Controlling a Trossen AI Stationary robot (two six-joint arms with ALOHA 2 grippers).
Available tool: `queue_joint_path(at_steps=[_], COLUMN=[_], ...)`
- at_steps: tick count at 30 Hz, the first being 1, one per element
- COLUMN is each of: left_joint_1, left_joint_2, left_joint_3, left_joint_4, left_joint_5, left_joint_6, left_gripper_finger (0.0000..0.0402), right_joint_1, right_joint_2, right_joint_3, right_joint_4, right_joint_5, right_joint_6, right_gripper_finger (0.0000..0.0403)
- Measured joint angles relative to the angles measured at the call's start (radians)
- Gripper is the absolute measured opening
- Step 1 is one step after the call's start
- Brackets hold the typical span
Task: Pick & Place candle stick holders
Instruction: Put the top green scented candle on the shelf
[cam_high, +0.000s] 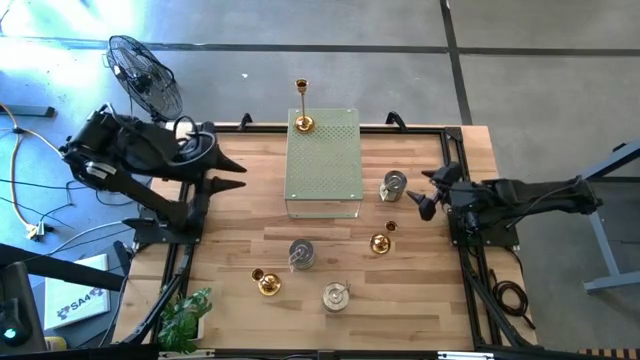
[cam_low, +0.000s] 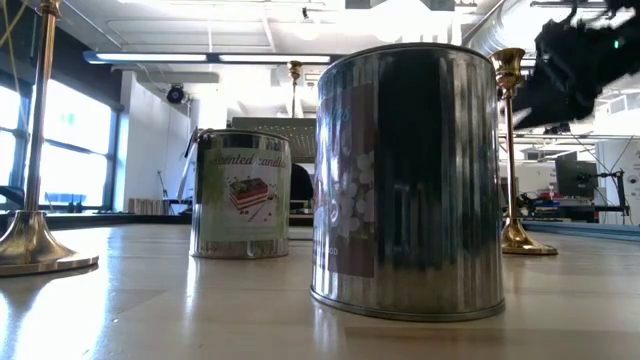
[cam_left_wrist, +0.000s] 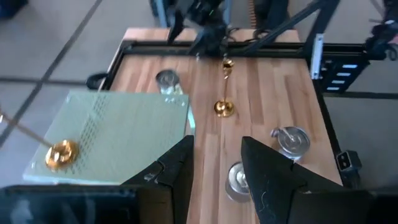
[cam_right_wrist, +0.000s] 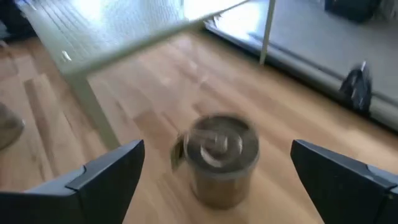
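**Right arm lining up on the silver holder beside the box**

You have the right gripper (cam_right_wrist: 217, 171) spread wide and empty, its fingers pointed toward the silver holder (cam_right_wrist: 217, 158) that stands on the table (cam_high: 420, 310) just beside the right edge of the pale green perforated box (cam_high: 323, 160). From above, that same silver holder (cam_high: 394, 185) sits between the box and your right gripper (cam_high: 428, 195), near but not yet touched. This reads as the approach stage of a pick: nothing is gripped yet.

One gold holder (cam_high: 303, 110) already stands on top of the box, near its far edge. The rest are on the wood: a gold holder (cam_high: 380, 242) near the right arm, a second gold holder (cam_high: 266, 282) toward the near-left, and two more silver holders (cam_high: 301, 253) and (cam_high: 335, 295) in the near middle.

Your left gripper (cam_left_wrist: 214, 171) waits over the left side of the table, fingers parted and holding nothing, pointed toward the box.

Next, you probably need to bring the right gripper forward and down until the fingers straddle the tin's body, then close. Watch the box wall just beside it; a finger could catch there.
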Motion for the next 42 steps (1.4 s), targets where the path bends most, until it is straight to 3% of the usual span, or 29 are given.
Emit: queue_joint_path(at_steps=[16,22,34,42], left_joint_1=[-0.03,-0.03,-0.03,-0.03], left_joint_2=[0.0,0.0,0.0,0.0], left_joint_3=[0.0,0.0,0.0,0.0], left_joint_4=[0.019,0.013,0.013,0.013], left_joint_5=[-0.05,-0.054,-0.062,-0.062], left_joint_6=[0.04,0.041,0.059,0.066], left_gripper_finger=[0.0131,0.0131,0.0131,0.0131], right_joint_1=[0.001,0.0,0.0,0.0], right_joint_2=[0.002,0.023,0.086,0.157], right_joint_3=[-0.328,-0.333,-0.332,-0.333], right_joint_4=[0.418,0.467,0.438,0.473], right_joint_5=[-0.031,-0.005,-0.02,0.036], right_joint_6=[0.026,-0.097,0.005,0.016], right_gripper_finger=[0.0399,0.0396,0.0395,0.0394])
